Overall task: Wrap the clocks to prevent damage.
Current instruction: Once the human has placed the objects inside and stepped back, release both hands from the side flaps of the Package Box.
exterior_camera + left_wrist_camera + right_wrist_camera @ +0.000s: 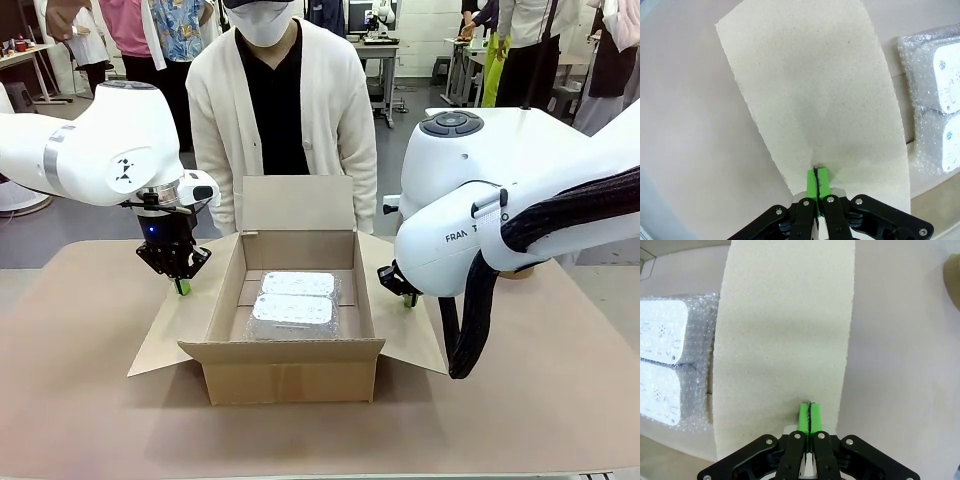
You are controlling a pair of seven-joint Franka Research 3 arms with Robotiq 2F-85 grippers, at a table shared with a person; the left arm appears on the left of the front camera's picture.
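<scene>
The clocks are one bubble-wrapped bundle (293, 305) lying flat on the floor of an open brown cardboard box (295, 365) at mid-table. The bundle also appears at the edge of the left wrist view (932, 95) and of the right wrist view (670, 365). My left gripper (183, 286) points down, shut, its green tips (816, 177) resting on the box's spread left flap (810, 95). My right gripper (409, 297), half hidden behind its own arm, is shut too, tips (810, 417) pressed on the right flap (785, 330). Nothing sits between either pair of pads.
A person in a white cardigan (285, 110) stands at the far side just behind the box's raised back flap (297, 203). A brown rounded object (954, 275) lies on the table beyond the right flap. The brown table (80, 400) spreads around the box.
</scene>
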